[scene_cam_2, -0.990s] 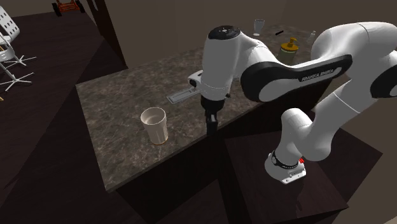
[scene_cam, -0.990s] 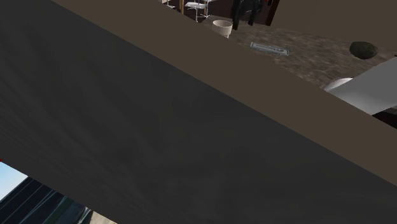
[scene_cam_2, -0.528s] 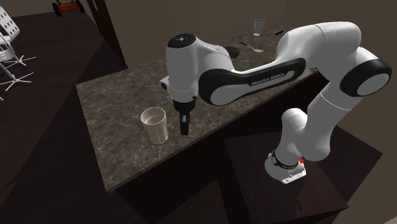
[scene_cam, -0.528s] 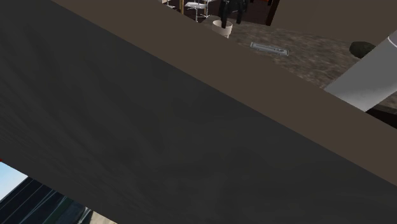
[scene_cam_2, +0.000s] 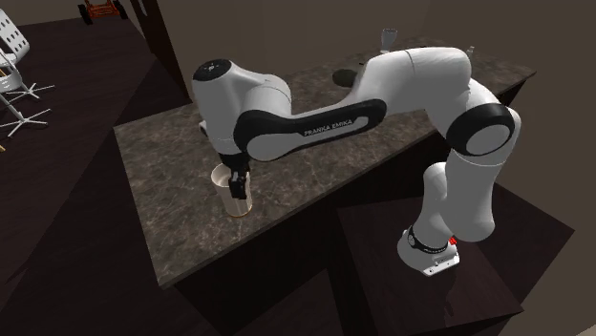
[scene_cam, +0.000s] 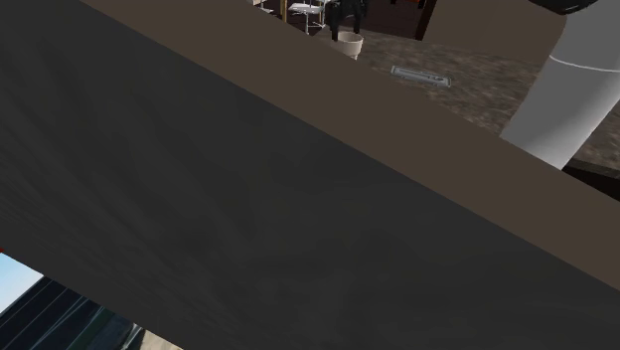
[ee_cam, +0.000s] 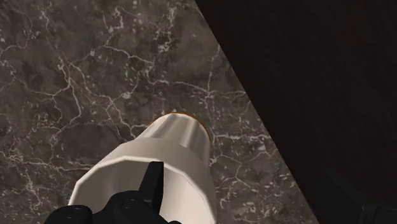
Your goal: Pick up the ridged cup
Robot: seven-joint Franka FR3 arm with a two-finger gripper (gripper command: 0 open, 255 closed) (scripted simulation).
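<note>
Our gripper [scene_cam_2: 239, 179] is spread wide, holding nothing; upright cup [scene_cam_2: 233, 202] sits under one finger [ee_cam: 154, 181], not btwn. Needs a sideways shift.

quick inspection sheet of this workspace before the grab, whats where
surface: dark marbled counter, bare around the cup
job's things: cream cup, upright on the counter near its edge, not lifted
clutter: grey flat bar further along the counter; stemmed glass at the far end
grippers: hand at the cup's rim, fingers apart; one finger in front of the cup's wall, contact cannot be told
cables: nothing seen
surroundings: white chair on a dark floor beyond the counter
</note>
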